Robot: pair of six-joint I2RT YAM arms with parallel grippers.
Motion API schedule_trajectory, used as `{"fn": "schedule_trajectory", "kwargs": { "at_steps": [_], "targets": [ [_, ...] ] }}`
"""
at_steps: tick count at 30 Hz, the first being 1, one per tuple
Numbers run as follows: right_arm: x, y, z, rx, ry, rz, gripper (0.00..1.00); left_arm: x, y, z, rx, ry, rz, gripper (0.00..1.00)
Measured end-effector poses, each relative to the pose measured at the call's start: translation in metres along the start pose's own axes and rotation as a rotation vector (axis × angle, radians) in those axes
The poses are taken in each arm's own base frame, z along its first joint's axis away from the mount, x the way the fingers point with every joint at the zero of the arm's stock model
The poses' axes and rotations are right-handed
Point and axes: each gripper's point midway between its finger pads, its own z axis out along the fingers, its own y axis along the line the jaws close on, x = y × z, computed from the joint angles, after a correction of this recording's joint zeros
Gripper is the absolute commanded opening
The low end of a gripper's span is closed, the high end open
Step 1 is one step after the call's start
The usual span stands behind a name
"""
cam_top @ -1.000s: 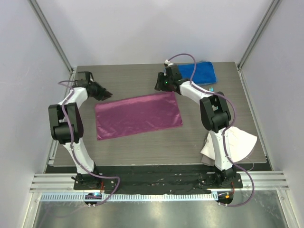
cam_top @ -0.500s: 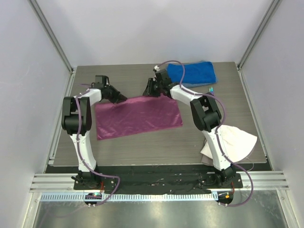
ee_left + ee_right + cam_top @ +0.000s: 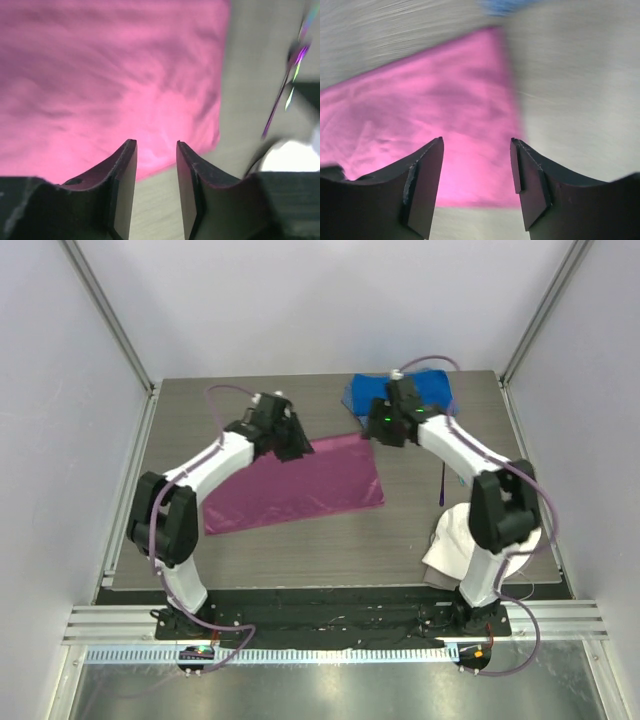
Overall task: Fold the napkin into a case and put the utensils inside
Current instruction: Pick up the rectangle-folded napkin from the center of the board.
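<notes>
Over the past second the left arm has swung in from the far left of the tabletop, and its jaws now hang over the far edge of the napkin. The right arm has pulled back to the right, so its jaws sit above the napkin's far right corner. The napkin itself has not shifted.

It lies flat in the middle of the tabletop, a magenta sheet with soft wrinkles, already folded into a case.

In the left wrist view the napkin fills the upper left, and one of its edges runs just under the tips of the left jaws. They stand partly open with nothing between them.

The right jaws are parted wider and also hold nothing. The napkin shows through the gap, its right edge running close by the right finger.

Just behind the right jaws lies the blue towel, at the far edge of the tabletop. A thin dark handle, which we take for the spoon, rests on bare tabletop to the right of the napkin. The left wrist camera shows the spoon only as a blurred purple streak. A white cloth lies bunched at the near right, behind the right arm.
</notes>
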Motion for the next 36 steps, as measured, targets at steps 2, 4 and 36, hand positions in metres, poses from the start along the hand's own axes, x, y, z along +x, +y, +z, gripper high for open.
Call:
{"fn": "schedule_trajectory", "kwargs": {
  "at_steps": [2,4,36],
  "targets": [
    [-0.004,-0.045,-0.027,0.058,-0.02,0.094,0.66,0.032,-0.023,0.002,-0.009,0.01,0.105,0.47],
    [-0.003,-0.084,-0.045,0.116,-0.04,0.169,0.68,0.065,-0.039,0.005,-0.023,0.028,0.2,0.48],
    [0.038,-0.163,-0.13,0.134,-0.125,0.338,0.83,0.198,-0.112,0.105,-0.135,0.106,0.602,0.43]
  ]
}}
